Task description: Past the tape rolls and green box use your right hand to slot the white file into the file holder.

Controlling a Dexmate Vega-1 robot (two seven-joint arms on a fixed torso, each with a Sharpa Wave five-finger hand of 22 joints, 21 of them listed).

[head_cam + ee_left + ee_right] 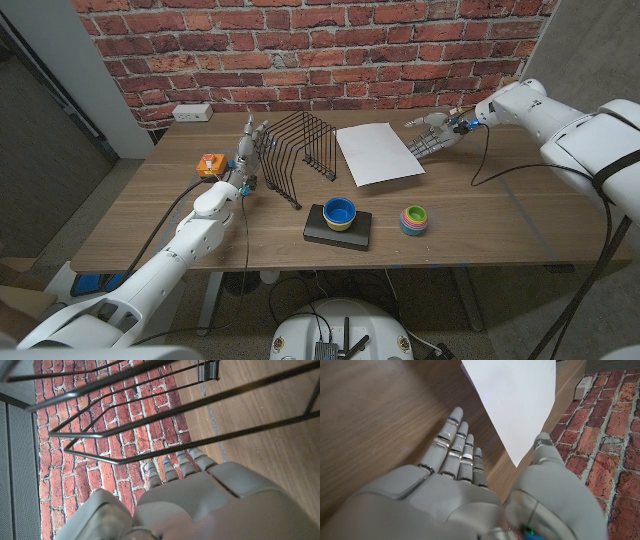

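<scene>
Near the wooden table's (pixel 480 215) far edge, the flat white paper file (pixel 377 153) lies beside the black wire file holder (pixel 296 152). The right hand (pixel 433 133) (fingers spread, holding nothing) hovers just beside the file's far right corner

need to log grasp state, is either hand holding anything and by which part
Nothing is held. The right hand is open beside the white file; the left hand stands open beside the file holder.

White file (pixel 378 153) on brown wood-grain bench (pixel 500 215); black wire file holder (pixel 296 150); blue-and-yellow tape roll (pixel 339 212) on a dark box (pixel 337 230); red brick wall (pixel 330 50).
</scene>
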